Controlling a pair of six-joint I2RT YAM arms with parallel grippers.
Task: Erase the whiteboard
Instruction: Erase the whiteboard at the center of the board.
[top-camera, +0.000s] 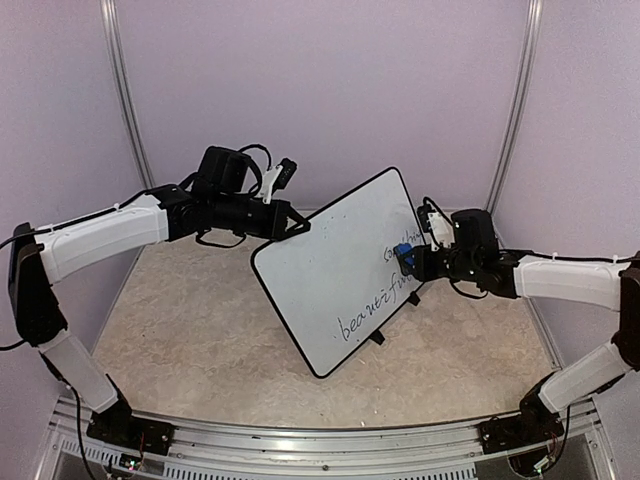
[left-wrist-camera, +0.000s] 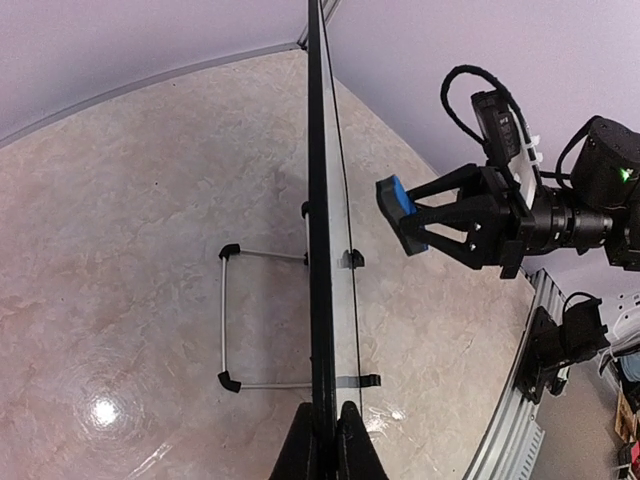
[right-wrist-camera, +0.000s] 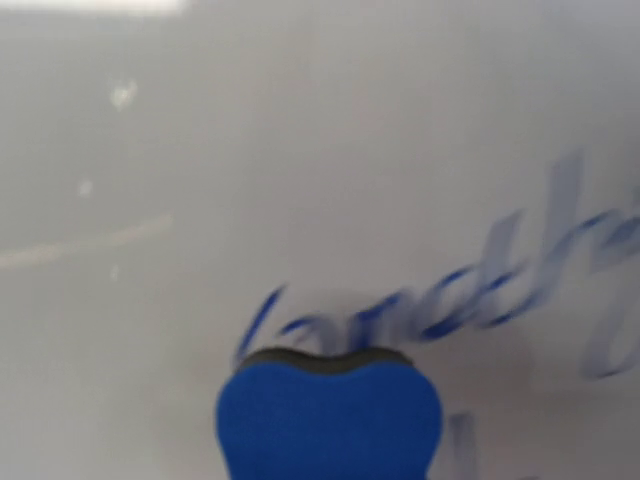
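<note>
Near edge: alu rail (top-camera: 320, 440) is running across the front, both arm bases bolted on it, L and R arms reaching out over the beige table (top-camera: 180, 320).

Mid table: the whiteboard (top-camera: 330, 270) is standing up on edge, sitting skewed so one rounded corner is pointing toward the rail. Two black clip feet (top-camera: 377, 337) are showing along its lower right rim. Can't tell if they're resting on the table.

L side: left gripper (top-camera: 295, 225) is reaching in from the left and pinching the board's upper left rim, jaws closed tight on it. Left wrist cam is looking straight down the board (left-wrist-camera: 318, 200) edge-on, with its own gripper (left-wrist-camera: 325, 440) clamping that black rim at the bottom. A wire stand (left-wrist-camera: 225, 315) is sticking out from the back side.

R side: right gripper (top-camera: 408, 262) is coming in from the right, holding the blue eraser (top-camera: 403, 254), jaws narrow around the block. From the left wrist cam that gripper (left-wrist-camera: 408, 225) is pointing the eraser (left-wrist-camera: 397, 200) at the board face, w/ a small gap showing.

Right wrist cam: eraser (right-wrist-camera: 330, 415) is filling the bottom, dark felt edge facing the board (right-wrist-camera: 300, 150), blurred blue script just beyond it. Contact: can't tell here.

Blue handwriting (top-camera: 375, 310) is running up the board's right half.

Far: lilac back wall (top-camera: 320, 90).
</note>
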